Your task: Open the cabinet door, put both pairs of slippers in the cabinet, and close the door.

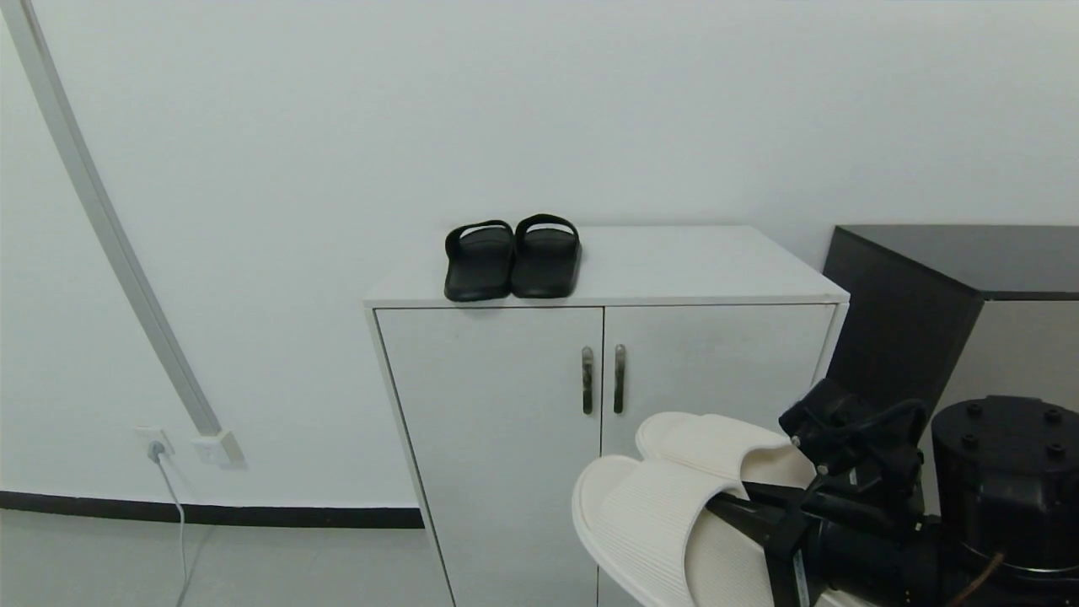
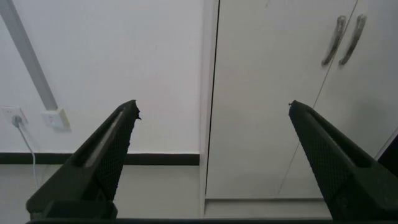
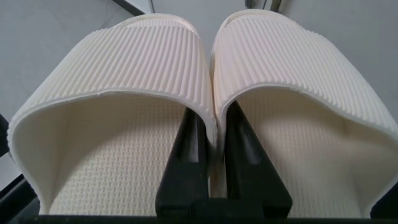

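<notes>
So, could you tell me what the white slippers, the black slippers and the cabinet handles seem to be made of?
White slippers: soft foam or rubber, probably, matte; ribbed straps, dimpled footbeds.
Black slippers: likely moulded rubber or plastic, smooth, slight sheen.
Cabinet handles: apparently metal, dull grey finish.

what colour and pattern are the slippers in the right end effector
The slippers are cream-white with ribbed straps, best seen in the right wrist view.
</notes>
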`<state>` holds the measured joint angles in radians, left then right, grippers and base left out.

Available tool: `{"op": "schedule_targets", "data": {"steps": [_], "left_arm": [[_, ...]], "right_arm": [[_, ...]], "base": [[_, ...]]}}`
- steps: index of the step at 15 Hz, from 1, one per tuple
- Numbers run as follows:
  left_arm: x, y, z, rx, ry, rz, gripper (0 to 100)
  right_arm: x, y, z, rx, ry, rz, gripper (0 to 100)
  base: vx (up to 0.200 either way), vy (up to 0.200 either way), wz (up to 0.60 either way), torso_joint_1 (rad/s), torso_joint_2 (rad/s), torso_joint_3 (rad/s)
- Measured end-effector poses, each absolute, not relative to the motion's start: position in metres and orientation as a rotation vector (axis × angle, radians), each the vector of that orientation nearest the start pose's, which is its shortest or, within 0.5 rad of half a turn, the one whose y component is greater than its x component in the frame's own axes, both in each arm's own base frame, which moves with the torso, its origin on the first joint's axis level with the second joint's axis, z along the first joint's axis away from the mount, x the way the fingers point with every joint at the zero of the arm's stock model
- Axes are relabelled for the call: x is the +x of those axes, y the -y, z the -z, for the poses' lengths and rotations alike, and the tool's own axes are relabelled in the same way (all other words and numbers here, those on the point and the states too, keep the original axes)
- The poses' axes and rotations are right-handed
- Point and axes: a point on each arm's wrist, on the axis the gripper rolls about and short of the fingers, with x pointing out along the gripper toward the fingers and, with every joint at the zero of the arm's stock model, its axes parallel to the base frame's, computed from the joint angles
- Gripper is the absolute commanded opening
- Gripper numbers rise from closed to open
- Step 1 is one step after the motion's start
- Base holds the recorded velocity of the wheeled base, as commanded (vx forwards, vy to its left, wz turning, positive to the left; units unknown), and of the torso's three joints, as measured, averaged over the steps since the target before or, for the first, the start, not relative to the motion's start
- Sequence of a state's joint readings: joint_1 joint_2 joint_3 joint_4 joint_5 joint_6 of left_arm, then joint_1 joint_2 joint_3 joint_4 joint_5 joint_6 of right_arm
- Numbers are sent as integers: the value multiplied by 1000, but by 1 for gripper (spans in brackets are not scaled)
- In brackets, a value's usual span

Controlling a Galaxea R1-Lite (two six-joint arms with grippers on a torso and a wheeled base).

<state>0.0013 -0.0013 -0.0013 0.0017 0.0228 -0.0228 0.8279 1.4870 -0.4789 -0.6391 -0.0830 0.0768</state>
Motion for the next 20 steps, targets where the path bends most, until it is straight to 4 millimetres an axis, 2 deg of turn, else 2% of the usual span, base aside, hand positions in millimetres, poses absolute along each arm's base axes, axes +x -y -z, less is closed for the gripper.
{"op": "schedule_targets", "data": {"steps": [9,20], "left_arm": [[-23,0,-75,-23,0,-24,100],[-23,0,-77,61,-4,13,100]], "right_arm": [[154,-165,-151,-114,-374,-724,0],[150,-161,-145,-128,-375,-728,0]], "base": [[0,0,0,-110,468,348],[0,0,0,-4,36,29]]}}
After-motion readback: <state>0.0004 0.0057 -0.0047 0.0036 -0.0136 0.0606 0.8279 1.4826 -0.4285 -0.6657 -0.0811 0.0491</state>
